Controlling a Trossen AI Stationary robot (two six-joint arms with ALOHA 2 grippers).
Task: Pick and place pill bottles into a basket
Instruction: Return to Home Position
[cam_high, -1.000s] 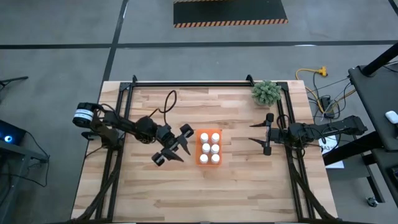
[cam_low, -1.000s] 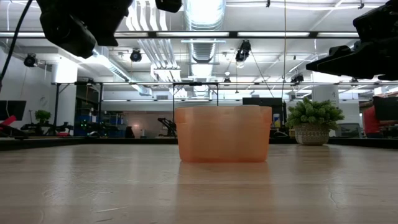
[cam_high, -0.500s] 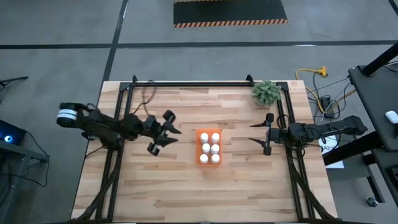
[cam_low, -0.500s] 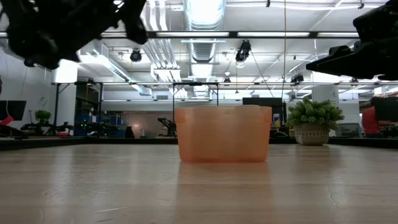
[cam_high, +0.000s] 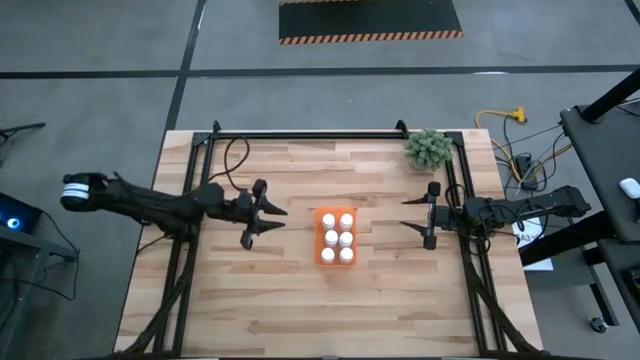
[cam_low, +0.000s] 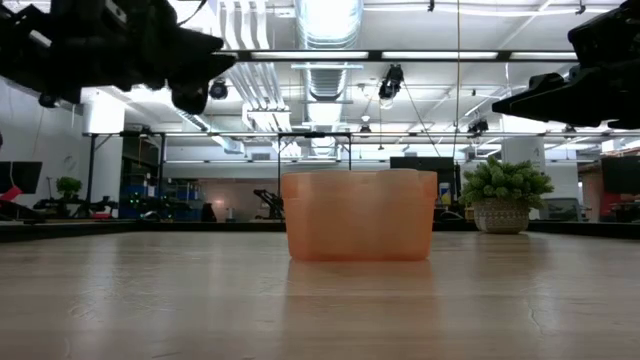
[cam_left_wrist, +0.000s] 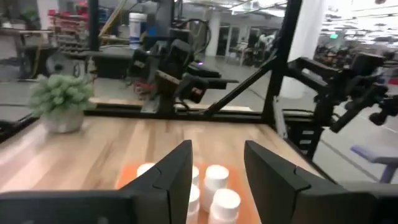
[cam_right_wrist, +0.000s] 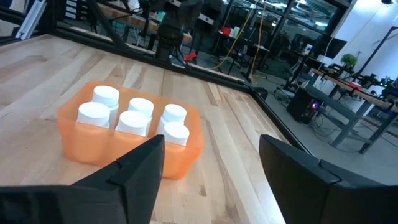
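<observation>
Evidently all six bottles are sitting in the basket

The wooden table (cam_high: 300, 300) is filling the middle of the high view. The left arm is reaching in from the frame's left edge. Its left gripper (cam_high: 281, 220) is hanging left of centre, near the basket but apart from it. Its fingers are spread and carrying nothing, and the left wrist view is showing the basket and white caps beyond them. The right arm is waiting along the right side of the table, with the right gripper (cam_high: 403, 213) pointing toward the centre, its jaws likewise standing wide and empty.

The orange basket (cam_high: 319, 238) is resting at the middle of the table, between the two grippers. The green plant (cam_high: 428, 149) is standing at the table's upper right corner. The pill bottles (cam_high: 346, 238) are standing upright inside the basket, six white caps in two rows, filling it. No bottle is showing outside it on the boards.

Judging by that, the placing is looking complete. All that seems to be remaining is parking the arms clear of the basket.
</observation>
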